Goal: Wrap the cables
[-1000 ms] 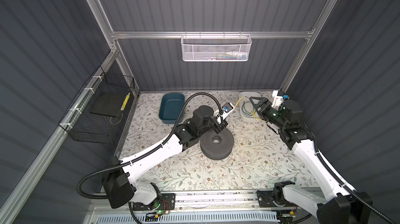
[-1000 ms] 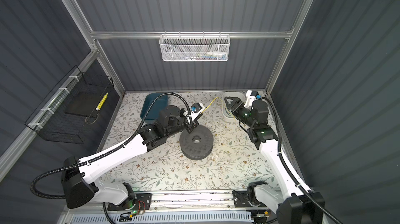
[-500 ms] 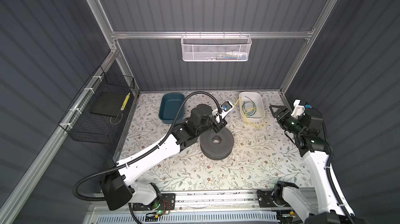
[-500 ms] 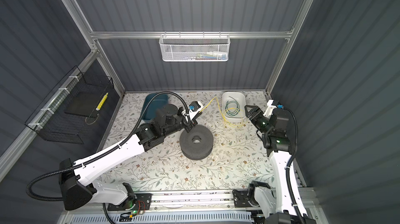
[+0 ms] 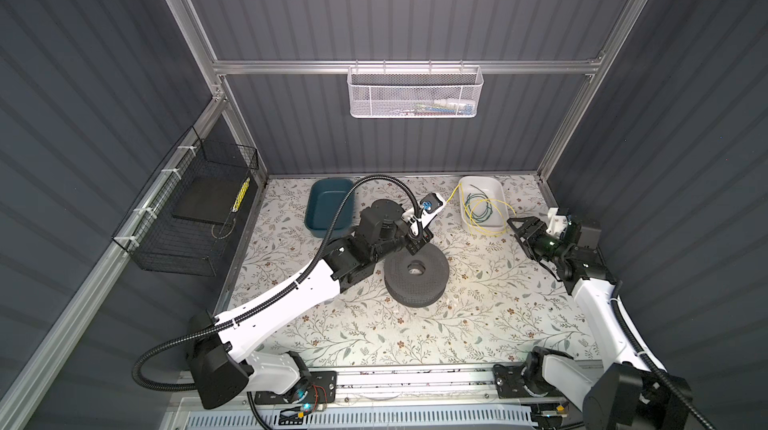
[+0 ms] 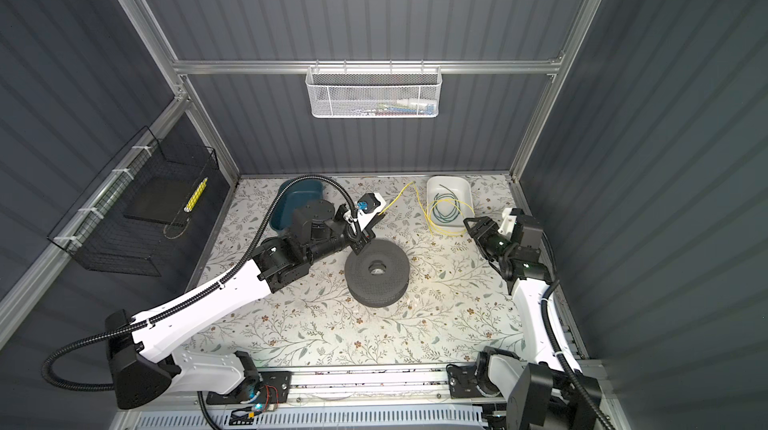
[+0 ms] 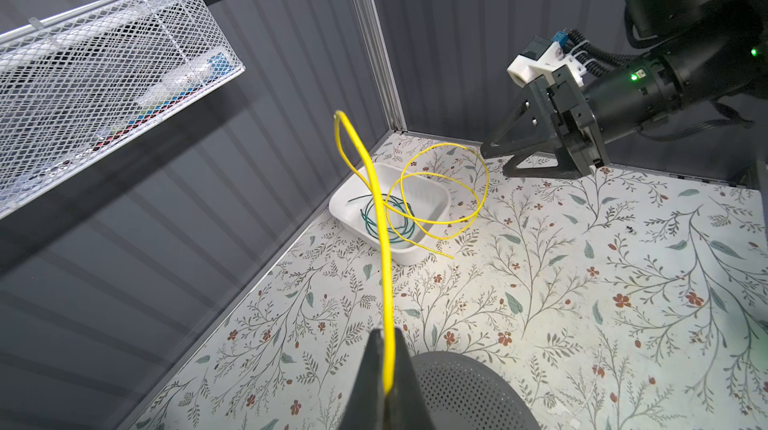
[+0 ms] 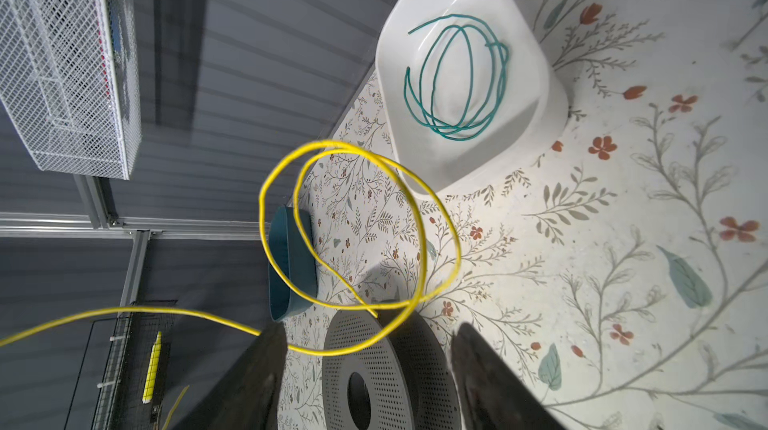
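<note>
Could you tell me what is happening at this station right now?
This is a cable-wrapping job. The left end effector is shut on the yellow cable, holding it up next to the dark perforated disc. The rest of that cable curls in loose loops toward the white tray, where the green cable lies coiled. The right end effector is open beside those loops, gripping nothing.

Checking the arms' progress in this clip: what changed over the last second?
The right pincer, open, drew back rightward from over the white tray, leaving loops of the yellow cable spilling over the tray's rim. Unchanged: the left pincer grips the yellow cable beside the black spool; the green cable lies coiled in the tray.
</note>
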`<state>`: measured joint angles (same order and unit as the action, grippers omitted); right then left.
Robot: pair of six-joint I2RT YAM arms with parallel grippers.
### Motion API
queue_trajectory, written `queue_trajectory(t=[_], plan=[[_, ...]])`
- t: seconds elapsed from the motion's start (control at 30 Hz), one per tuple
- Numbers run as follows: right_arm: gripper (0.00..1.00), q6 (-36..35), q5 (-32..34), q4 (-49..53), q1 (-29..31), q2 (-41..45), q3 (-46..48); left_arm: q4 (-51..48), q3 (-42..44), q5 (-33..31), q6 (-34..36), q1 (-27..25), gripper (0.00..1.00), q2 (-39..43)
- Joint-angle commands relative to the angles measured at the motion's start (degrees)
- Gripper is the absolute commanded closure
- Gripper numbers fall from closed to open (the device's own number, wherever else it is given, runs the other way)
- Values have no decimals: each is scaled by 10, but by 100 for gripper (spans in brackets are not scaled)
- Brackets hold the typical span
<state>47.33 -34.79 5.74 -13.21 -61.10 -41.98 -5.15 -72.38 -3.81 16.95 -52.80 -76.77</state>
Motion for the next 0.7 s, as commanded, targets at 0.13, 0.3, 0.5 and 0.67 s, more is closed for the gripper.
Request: queue_trajectory(t=[0.13, 0.3, 0.5, 0.67], plan=[[51, 43, -47, -73, -5, -53, 1, 1, -7, 4, 2, 2, 100, 19], [47, 31, -38, -58, -5, -50, -5, 4, -4, 3, 1, 2, 100, 24], [45, 14, -18, -28, -19, -34, 6, 8, 4, -14, 10, 2, 100, 24], [48, 16, -33, -39, -28, -17, 17, 23, 17, -8, 9, 2, 100, 28]])
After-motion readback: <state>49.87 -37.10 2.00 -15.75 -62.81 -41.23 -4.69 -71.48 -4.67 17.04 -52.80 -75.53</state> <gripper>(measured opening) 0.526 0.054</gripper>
